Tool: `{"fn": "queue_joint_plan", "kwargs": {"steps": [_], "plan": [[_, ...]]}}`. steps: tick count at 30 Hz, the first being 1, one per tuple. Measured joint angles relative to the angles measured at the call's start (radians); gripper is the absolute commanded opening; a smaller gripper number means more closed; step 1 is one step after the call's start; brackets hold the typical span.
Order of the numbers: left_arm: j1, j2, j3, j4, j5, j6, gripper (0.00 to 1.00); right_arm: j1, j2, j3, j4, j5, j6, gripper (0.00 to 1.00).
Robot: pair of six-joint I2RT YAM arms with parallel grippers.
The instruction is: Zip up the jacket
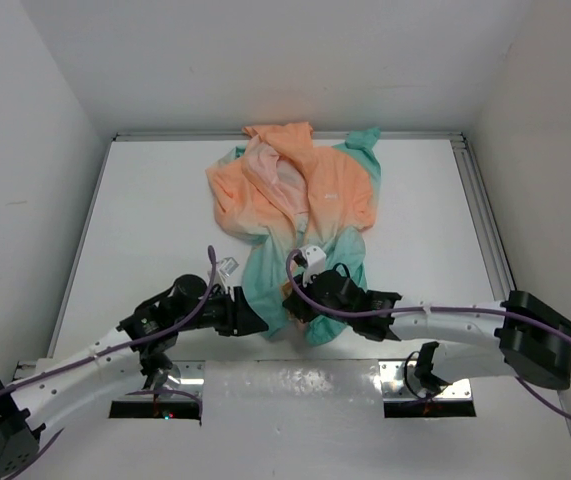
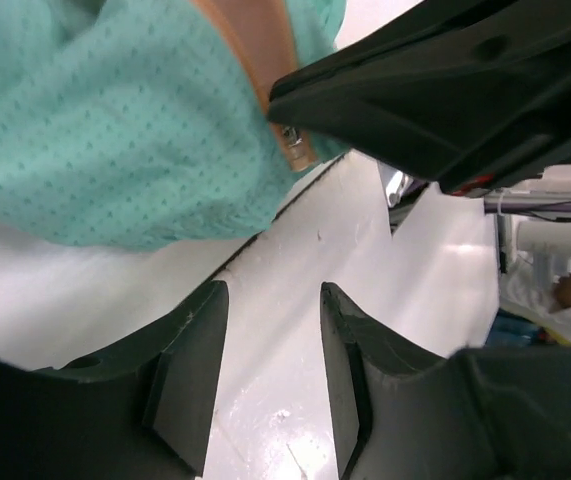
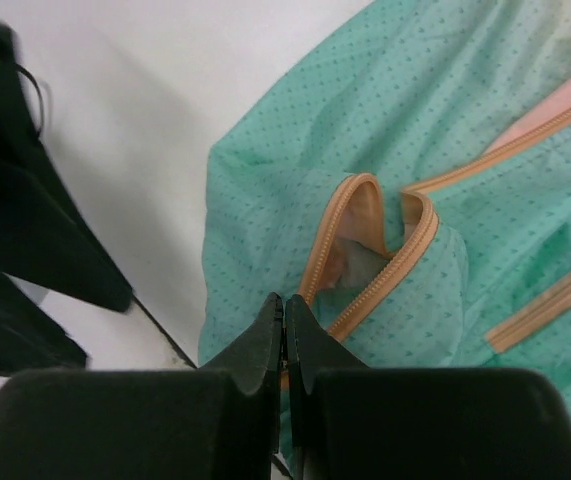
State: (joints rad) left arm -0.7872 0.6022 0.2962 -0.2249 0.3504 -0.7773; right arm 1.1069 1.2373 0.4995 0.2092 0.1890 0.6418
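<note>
Beside the jacket hem, left pincer gapes; right pincer pinches zipper.

Rumpled jacket — peach over teal

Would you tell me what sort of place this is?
Probably a lab robot workcell: a white table boxed by plain walls, left arm and right arm at its near edge, a jacket on it.

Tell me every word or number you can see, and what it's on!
No words or numbers can be read anywhere.
Small white logo on the chest of the jacket: too small to read.
</note>
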Motion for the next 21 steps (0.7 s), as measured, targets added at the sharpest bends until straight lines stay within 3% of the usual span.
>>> {"fn": "queue_joint_plan", "kwargs": {"steps": [4, 11, 21], "plan": [[-0.052, 0.001, -0.096, 0.091, 0.004, -0.084, 0.40, 0.010, 0.013, -0.010, 0.056, 0.003, 0.049, 0.00], [-0.220, 0.000, -0.232, 0.307, -0.122, -0.290, 0.42, 0.050, 0.026, -0.072, 0.132, 0.033, 0.154, 0.00], [-0.405, 0.129, -0.253, 0.570, -0.339, -0.516, 0.47, 0.108, 0.013, -0.188, 0.203, 0.077, 0.289, 0.00]]}}
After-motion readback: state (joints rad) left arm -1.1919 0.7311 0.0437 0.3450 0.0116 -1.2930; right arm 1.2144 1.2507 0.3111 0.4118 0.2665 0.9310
